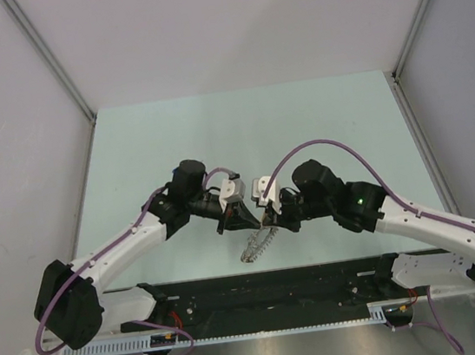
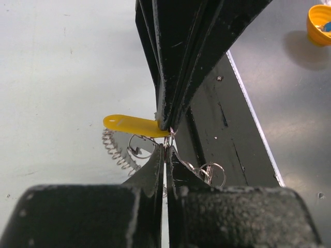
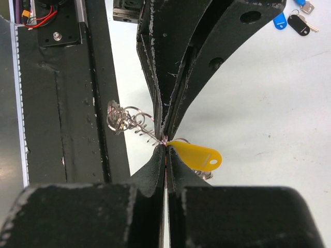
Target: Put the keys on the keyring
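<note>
Pale green counter (image 1: 301,125), black rail (image 1: 278,286) along its six o'clock edge, blue-headed key (image 3: 280,20) and black-headed key (image 3: 298,24) close together, one o'clock in the right wrist view

table: pale green (image 1: 238,116) | walls: 3 white panels (image 1: 226,21) | near edge: black rail (image 1: 269,287) | light: even

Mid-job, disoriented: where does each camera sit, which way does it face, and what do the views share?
Top external: above and behind the bases, looking down on the table; both arms show, left hand and right hand tip to tip at the keyring.
Left wrist: on the left arm, looking along its own shut fingers at the right hand's tips.
Right wrist: on the right arm, looking along its own shut fingers at the left hand's tips.
Shared: both wrist views show the yellow key and keyring beside the meeting tips.
</note>
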You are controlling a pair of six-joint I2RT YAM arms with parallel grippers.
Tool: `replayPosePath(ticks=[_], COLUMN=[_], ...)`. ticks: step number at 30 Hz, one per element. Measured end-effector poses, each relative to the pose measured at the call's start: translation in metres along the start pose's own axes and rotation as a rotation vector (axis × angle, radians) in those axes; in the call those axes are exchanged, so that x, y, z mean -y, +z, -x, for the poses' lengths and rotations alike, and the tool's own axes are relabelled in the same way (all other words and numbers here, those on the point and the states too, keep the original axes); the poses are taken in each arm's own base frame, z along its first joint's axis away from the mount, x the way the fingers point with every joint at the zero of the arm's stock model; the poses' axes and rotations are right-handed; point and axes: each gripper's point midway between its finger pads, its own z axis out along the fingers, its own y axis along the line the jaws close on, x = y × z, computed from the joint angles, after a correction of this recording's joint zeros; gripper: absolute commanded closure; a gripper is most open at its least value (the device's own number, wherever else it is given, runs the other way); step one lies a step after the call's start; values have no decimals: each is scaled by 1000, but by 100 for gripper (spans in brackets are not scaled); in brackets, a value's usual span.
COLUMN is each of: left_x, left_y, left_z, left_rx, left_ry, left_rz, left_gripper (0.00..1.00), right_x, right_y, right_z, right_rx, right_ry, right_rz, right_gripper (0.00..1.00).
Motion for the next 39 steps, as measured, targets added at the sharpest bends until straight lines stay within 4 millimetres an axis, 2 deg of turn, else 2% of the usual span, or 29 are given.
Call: replayPosePath(ticks=[9, 20, 33, 39], left_x=[-5, -6, -11, -11], left_y=[-5, -16, -27, -30], left_z=[7, 27, 47, 49], left_rx=[54, 192, 408, 479], left_ry=[-61, -151, -259, -281], left_rz=[55, 198, 316, 336], left_gripper=[100, 100, 100, 99], right_x=[2, 4, 4, 7], right_y=[-5, -15, -6, -9], right_z=[4, 17, 16, 22], right_rx=[12, 67, 130, 181], right_ry=[-2, 9, 36, 40], right_rz=[-23, -50, -81, -112], right_gripper=[100, 100, 100, 100])
